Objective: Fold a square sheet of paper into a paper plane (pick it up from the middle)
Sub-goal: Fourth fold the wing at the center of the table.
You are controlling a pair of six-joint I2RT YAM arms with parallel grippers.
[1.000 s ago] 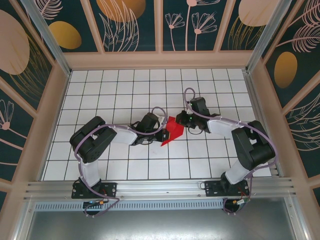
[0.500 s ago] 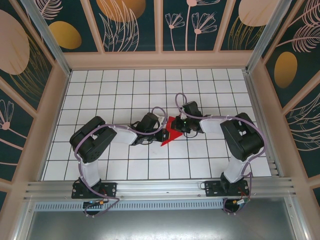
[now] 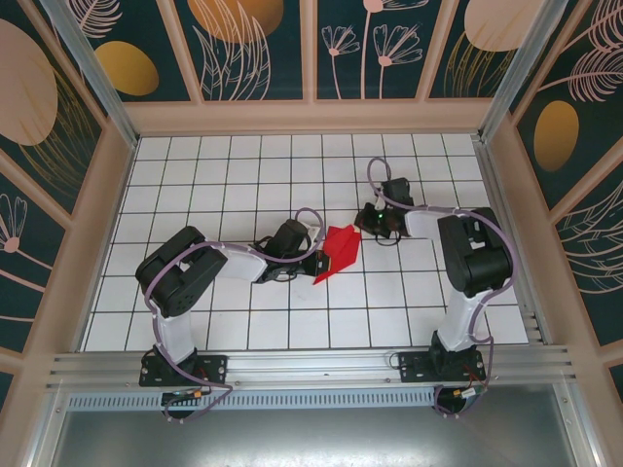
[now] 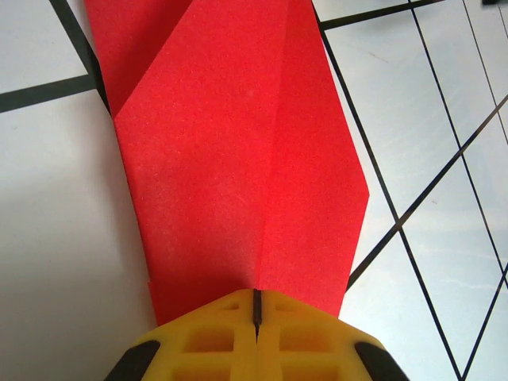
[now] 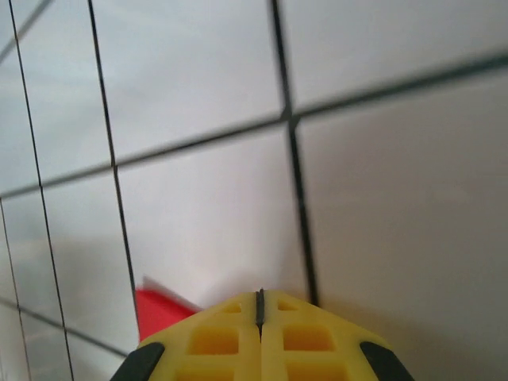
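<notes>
1. Both sets of jaws are clamped right together, with just a thin dark slit between the yellow fingers (image 4: 206,341).
2. The left gripper (image 4: 256,308) has its tips on the near end of the red paper (image 4: 238,159). The paper runs away from the tips, flat on the white grid table (image 3: 243,175). One crease heads roughly toward the slit. I honestly can't tell if the tips pinch that fold or just press down on it.
3. The right gripper (image 5: 259,305) is closed too, with nothing I can make out between the fingers. A red corner of the paper (image 5: 159,308) pokes out low beside one finger, and I can't say whether they touch. Past the tips it's just tiles and black grid lines.
4. From the top, the paper (image 3: 338,251) lies mid-table between the two grippers. It's folded into a pointed shape with the tip toward the near edge. The left gripper (image 3: 313,255) is at its left edge and its wrist body covers a bit of that side. The right gripper (image 3: 362,228) sits at the far-right corner.
5. Further out there are lilac cables (image 3: 311,216) looping over the arms, a metal rail (image 3: 311,365) along the near edge, and leaf-patterned wall panels (image 3: 253,49).
6. Half a second ago the right gripper was over the paper. It's now back at that corner, so more red shows. The left arm hasn't budged.
</notes>
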